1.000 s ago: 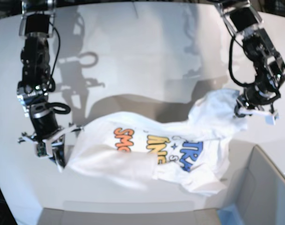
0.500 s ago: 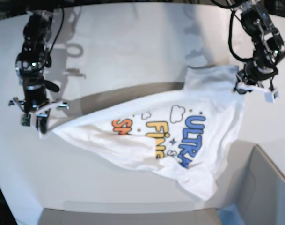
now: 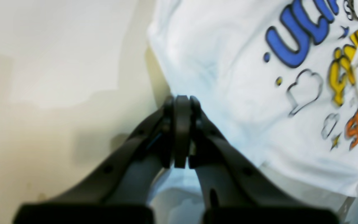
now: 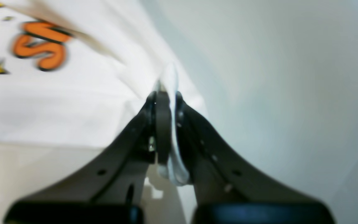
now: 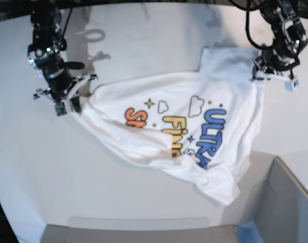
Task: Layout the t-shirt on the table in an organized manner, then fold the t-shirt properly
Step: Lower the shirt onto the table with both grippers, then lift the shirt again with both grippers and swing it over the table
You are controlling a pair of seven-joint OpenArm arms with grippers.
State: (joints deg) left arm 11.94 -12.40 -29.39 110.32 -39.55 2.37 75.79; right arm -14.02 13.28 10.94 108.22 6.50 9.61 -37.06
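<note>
The white t-shirt (image 5: 184, 126) hangs stretched between my two grippers over the table (image 5: 143, 40), its colourful print facing up and its lower part sagging in folds toward the front right. In the base view, my left gripper (image 5: 262, 73) at the far right is shut on one edge of the shirt. My right gripper (image 5: 75, 101) at the left is shut on the opposite edge. The left wrist view shows the left gripper (image 3: 182, 102) shut at the rim of the t-shirt (image 3: 244, 77). In the right wrist view the right gripper (image 4: 165, 96) pinches a fold of the t-shirt (image 4: 73, 93).
A grey box (image 5: 288, 202) with a blue edge (image 5: 247, 230) stands at the front right corner, close to the shirt's hanging end. The table's curved edge runs along the back.
Both arms have carried the shirt away from the front edge toward the back of the table. The cloth is pulled wider between them and more of the print shows.
</note>
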